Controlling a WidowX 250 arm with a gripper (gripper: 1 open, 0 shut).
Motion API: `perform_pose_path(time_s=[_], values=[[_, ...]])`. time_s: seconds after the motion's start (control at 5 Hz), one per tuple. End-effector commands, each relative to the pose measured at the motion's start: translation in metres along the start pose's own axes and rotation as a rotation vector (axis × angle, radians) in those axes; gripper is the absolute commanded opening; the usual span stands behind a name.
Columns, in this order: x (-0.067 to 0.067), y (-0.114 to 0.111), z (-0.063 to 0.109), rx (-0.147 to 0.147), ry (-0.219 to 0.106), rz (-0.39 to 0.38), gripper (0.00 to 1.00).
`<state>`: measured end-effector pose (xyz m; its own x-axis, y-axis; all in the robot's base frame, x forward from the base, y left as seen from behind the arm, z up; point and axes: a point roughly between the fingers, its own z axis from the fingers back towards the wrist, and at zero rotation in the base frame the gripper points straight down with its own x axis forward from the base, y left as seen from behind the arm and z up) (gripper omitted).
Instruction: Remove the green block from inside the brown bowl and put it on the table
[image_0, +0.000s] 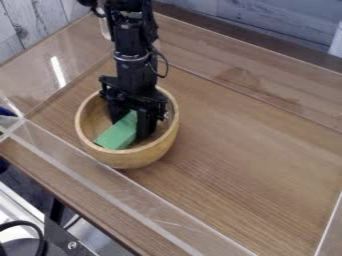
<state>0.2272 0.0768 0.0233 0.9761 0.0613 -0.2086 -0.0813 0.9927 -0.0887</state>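
The brown bowl (150, 148) sits on the table (241, 150) left of centre. Inside it lies the green block (119, 134), tilted, its upper end under my fingers. My black gripper (138, 116) reaches almost straight down into the bowl and is shut on the block's upper end. The fingertips are partly hidden by the bowl's inside and the block.
Clear acrylic walls (94, 190) run along the table's edges, the near one close in front of the bowl. Bare wood-grain tabletop stretches to the right of the bowl. The arm's black column (130, 35) rises above the bowl.
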Motion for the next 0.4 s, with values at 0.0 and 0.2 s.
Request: perform_pose_path(time_s=[0.0,0.2], values=[[-0.0009,-0.0026,0.0093,-0.002,-0.018,0.006,0.00],[-0.0014,-0.0036,0.0122,-0.005,-0.021,0.008,0.00]])
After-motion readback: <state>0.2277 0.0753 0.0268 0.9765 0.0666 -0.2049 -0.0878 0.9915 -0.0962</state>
